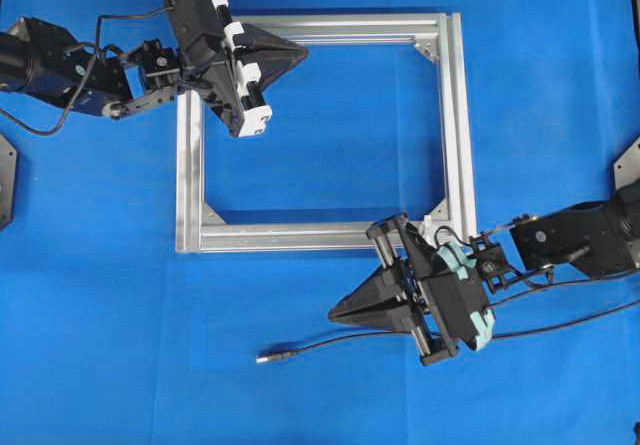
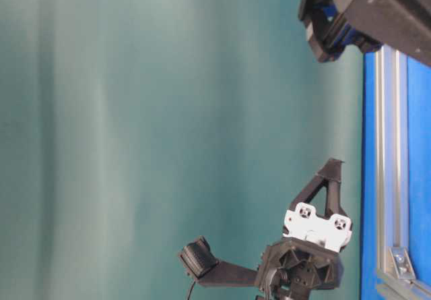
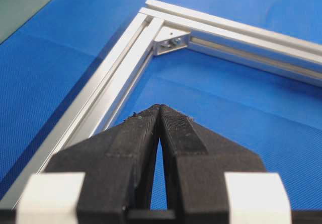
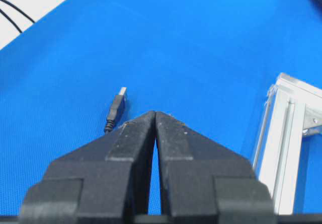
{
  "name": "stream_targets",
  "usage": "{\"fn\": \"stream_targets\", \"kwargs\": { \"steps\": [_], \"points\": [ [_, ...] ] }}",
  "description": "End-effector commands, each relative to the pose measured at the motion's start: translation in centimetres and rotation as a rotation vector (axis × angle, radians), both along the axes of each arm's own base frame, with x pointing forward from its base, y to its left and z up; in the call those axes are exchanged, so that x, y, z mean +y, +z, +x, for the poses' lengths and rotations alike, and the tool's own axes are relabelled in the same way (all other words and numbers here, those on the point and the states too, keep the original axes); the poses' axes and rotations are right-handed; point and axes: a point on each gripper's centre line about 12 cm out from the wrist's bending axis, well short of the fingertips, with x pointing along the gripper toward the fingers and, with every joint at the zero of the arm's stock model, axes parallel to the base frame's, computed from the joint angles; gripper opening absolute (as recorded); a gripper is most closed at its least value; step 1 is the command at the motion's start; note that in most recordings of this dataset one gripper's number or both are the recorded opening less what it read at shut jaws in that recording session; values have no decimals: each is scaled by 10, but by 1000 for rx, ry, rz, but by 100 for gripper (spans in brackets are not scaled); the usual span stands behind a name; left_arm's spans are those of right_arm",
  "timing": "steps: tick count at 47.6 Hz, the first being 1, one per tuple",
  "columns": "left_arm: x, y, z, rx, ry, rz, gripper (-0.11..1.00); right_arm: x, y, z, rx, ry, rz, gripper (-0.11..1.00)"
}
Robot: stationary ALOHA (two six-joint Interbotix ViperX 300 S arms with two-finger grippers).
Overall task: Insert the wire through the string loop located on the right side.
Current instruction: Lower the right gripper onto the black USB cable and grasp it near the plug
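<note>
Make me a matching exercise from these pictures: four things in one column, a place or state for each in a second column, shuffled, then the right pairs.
Things:
1. wire
2. silver frame
3. left gripper
4. right gripper

Places or states:
A. shut and empty, over the frame's top bar in the overhead view
B. lying loose on the blue cloth, plug tip pointing left in the overhead view
C. shut and empty, just below the frame's bottom bar in the overhead view
D. square, lying flat in the middle of the blue cloth

Pairs: 1-B, 2-D, 3-A, 4-C
</note>
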Motion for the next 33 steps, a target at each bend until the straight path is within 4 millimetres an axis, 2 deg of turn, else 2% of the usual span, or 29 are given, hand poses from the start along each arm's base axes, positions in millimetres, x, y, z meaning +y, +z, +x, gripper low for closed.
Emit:
{"fn": "stream_targets", "kwargs": {
  "steps": [1, 7, 25, 29, 33],
  "points": [
    [-3, 18, 4, -46, -18, 23, 0, 10, 25, 1, -68, 23, 22, 0],
    [-3, 16, 1, -39, -16, 21, 0, 13, 25, 1, -42, 27, 24, -6],
    [-2, 16, -1, -38, -13, 22, 0, 23, 25, 1, 5, 32, 80, -5],
    [-2, 17, -1, -40, -13, 21, 0, 25, 24, 0, 13, 34, 83, 1],
    [-2, 17, -1, -41, -12, 19, 0, 26, 25, 1, 16, 30, 94, 16]
  ]
}}
